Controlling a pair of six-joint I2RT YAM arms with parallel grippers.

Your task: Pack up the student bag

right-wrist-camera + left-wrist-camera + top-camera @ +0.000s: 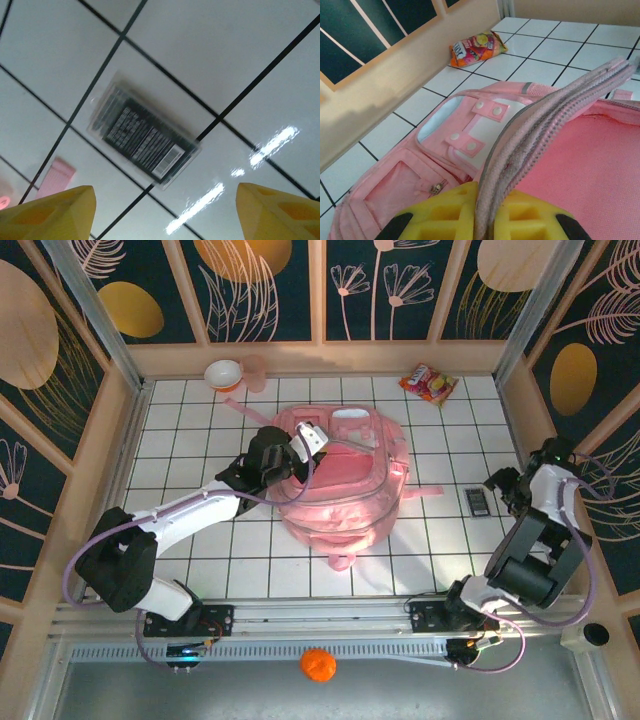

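A large pink student bag [345,485] lies flat in the middle of a white tiled tabletop [180,430]. Its long axis runs from the near edge toward the far wall. Its white patches sit at the far end and a small pink loop pokes out at the near end. The left tool [312,440] reaches over the bag's far left part. Its yellow fingers [445,215] are pinched tight on the zippered edge of the bag's main opening, holding it raised. To the right of the bag, the right tool [497,490] hangs with jaws spread wide above a dark flat package [477,501] in clear plastic, not gripping it. A snack bag [428,383] lies near the far right corner
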